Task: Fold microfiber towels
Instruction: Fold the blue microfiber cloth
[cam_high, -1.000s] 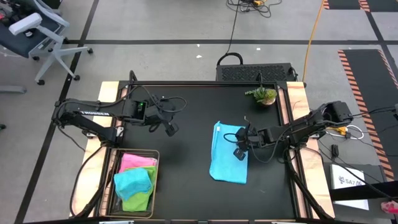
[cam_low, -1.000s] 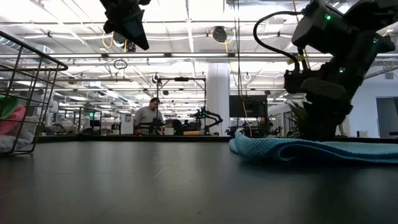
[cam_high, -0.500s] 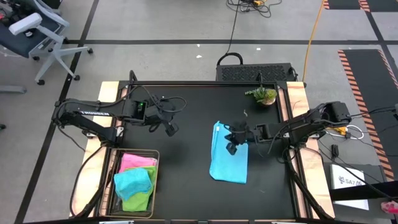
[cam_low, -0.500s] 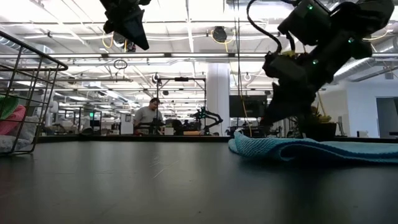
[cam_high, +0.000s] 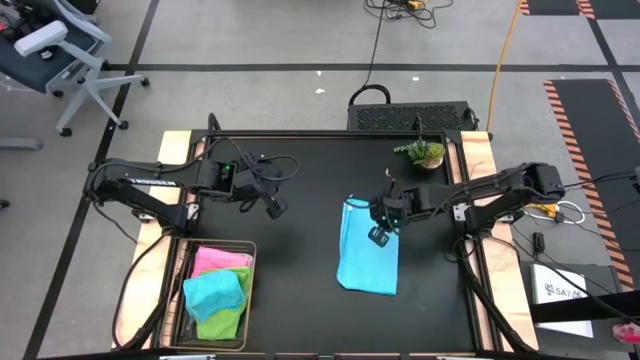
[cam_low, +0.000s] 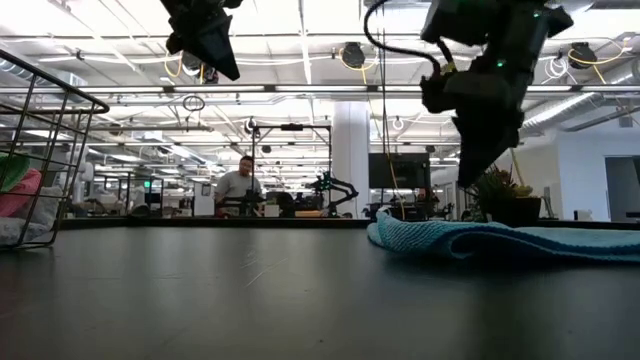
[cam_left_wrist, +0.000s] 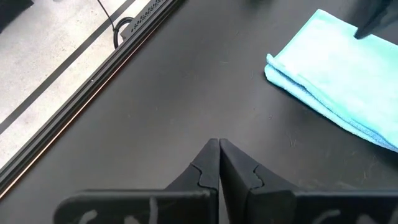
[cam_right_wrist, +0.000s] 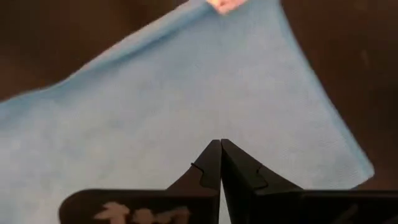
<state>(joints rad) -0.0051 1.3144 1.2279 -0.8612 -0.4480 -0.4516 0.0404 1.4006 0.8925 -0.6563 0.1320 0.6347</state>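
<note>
Right end effector: the right end effector (cam_high: 378, 236) hangs just right of frame centre in the high view, over the upper right part of the light blue towel (cam_high: 366, 253); its fingers are pressed together on nothing, and in the low view its tip hangs clear above the cloth.
Left end effector: the left end effector (cam_high: 273, 208) waits left of centre over bare worktop (cam_high: 300, 290), fingers pinched together and empty, well apart from the cloth.
Light blue towel: lies folded on the worktop, right of centre, doubled layers showing at its near edge in the left wrist view (cam_left_wrist: 336, 74).
Long axis: the towel's longer side runs top to bottom in the high view, so a further fold would probably bring the lower short edge up to the upper one, or the reverse.
Key relation: the cloth lies directly below the right end effector and reaches toward the lower frame from it; the right arm is much the nearer.
Judged need: those fingers would have to spread before they could take an edge.
Other towels: pink (cam_high: 215, 259), teal (cam_high: 214, 291) and lime green (cam_high: 222, 322) cloths sit in the wire basket (cam_high: 251, 300) at lower left.
Plant: a small potted plant (cam_high: 424, 153) stands at upper right, apart from the work.
</note>
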